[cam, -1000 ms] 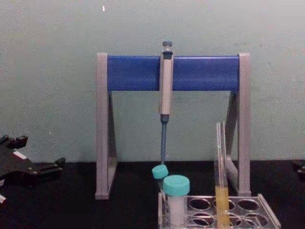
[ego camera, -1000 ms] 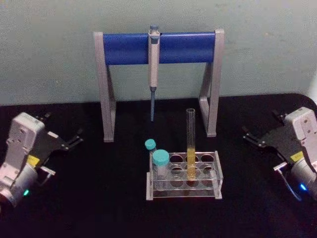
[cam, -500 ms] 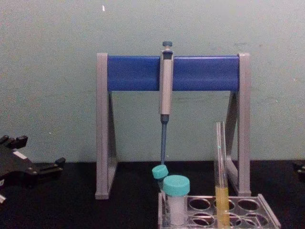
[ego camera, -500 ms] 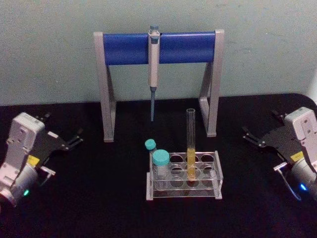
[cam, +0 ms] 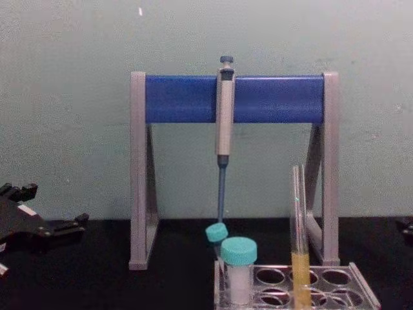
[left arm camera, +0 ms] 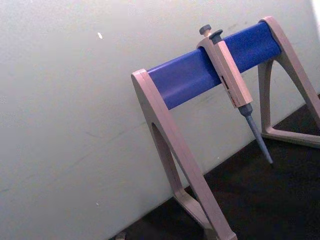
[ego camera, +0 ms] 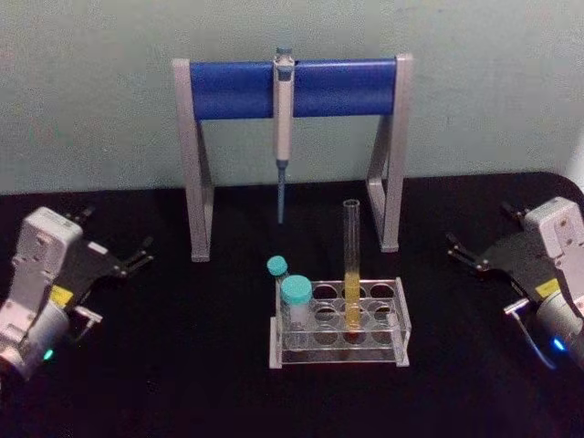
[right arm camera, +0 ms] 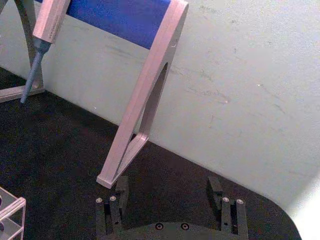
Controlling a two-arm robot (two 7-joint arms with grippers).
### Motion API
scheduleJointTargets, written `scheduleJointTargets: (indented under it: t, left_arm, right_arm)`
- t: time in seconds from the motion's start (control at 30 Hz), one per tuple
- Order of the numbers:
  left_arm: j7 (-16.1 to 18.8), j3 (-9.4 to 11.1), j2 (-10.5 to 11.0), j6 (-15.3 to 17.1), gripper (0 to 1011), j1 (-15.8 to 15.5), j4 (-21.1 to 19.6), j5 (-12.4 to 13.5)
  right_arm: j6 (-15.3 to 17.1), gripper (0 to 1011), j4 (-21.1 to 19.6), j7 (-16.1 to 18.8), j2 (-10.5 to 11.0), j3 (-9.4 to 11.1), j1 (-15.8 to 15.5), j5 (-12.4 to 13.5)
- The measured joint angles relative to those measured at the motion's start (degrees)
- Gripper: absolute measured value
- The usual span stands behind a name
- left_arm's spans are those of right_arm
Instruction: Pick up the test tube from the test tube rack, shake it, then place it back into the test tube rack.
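Observation:
The test tube (ego camera: 351, 260) stands upright in a middle hole of the test tube rack (ego camera: 402, 330), yellow-orange liquid in its lower part. In the chest view the test tube (cam: 298, 219) rises from the test tube rack (cam: 364, 292) at the lower right. My left gripper (ego camera: 119, 234) rests open at the table's left, well apart from the rack; its dark fingers also reach in at the chest view's left edge as the left gripper (cam: 55, 208). My right gripper (ego camera: 478, 230) sits open at the table's right, holding nothing. The right wrist view shows that right gripper (right arm camera: 167, 192) with its two fingers spread.
Two teal-capped vials (ego camera: 295, 292) stand at the rack's left end. Behind the rack is a grey-and-blue pipette stand (ego camera: 292, 88) with a grey pipette (ego camera: 283, 119) hanging from its bar. The black tabletop (ego camera: 182, 365) meets a pale wall at the back.

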Motion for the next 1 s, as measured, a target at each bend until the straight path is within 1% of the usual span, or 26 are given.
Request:
scheduleJointTargets:
  t: [1.0]
  left_arm:
    - [0.0,0.0,0.0,0.0,1010,0.0,0.0,0.0]
  right_arm:
    - [0.0,1000,0.0,0.0,0.0,0.0,0.0,0.0]
